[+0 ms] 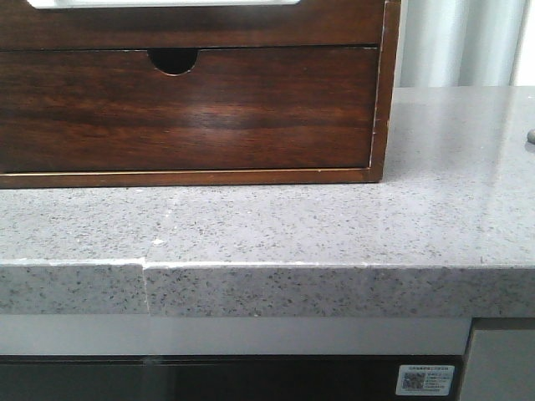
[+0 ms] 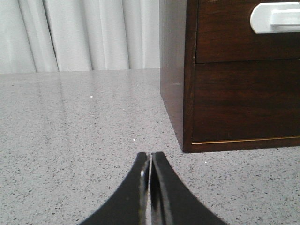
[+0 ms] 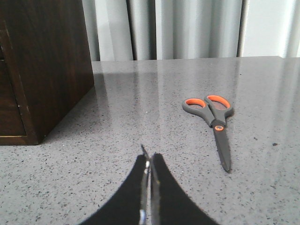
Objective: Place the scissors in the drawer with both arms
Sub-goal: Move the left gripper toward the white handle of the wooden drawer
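— since both black grippers, left gripper and right gripper, sit pressed closed and empty, where are the grey orange-lined scissors?
— flat on the speckled grey countertop, apart from the dark-brown wooden drawer; probably light, stiff, slippery, best pinched at the pivot.

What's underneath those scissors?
The scissors lie flat on the speckled grey countertop, blades closed. Nothing else shows beneath them; the patch of counter directly under them is covered.

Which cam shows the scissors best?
Right wrist view: the scissors lie whole and closed on the countertop, grey-and-orange handles clear. Front view may catch only a dark sliver at its right edge; left wrist view shows none.
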